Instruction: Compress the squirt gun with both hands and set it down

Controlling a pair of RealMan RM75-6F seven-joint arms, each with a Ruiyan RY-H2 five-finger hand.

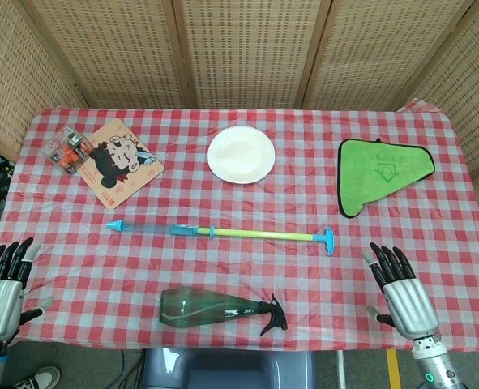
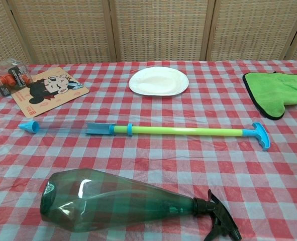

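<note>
Counter: a red-and-white checked cloth point(image 1: 247, 259) covers the counter edge to edge
Room: woven cane screen panels point(image 1: 239, 49) stand behind the far edge
Squirt gun: the squirt gun point(image 1: 223, 232) lies mid-counter, extended, nozzle toward the left, T-handle toward the right, untouched
Near edge: a green spray bottle point(image 1: 219, 309) lies on its side, trigger pointing right
Far side: white plate point(image 1: 241, 154), cartoon card point(image 1: 119, 162), a small orange packet point(image 1: 66, 148) beside it, green cloth point(image 1: 378, 170) at right
Left hand: the left hand point(image 1: 2, 292) hovers at the near left corner, fingers spread, holding nothing
Right hand: the right hand point(image 1: 401, 293) hovers at the near right, released, just below the T-handle
Open room: bare cloth lies between each hand and the squirt gun
</note>
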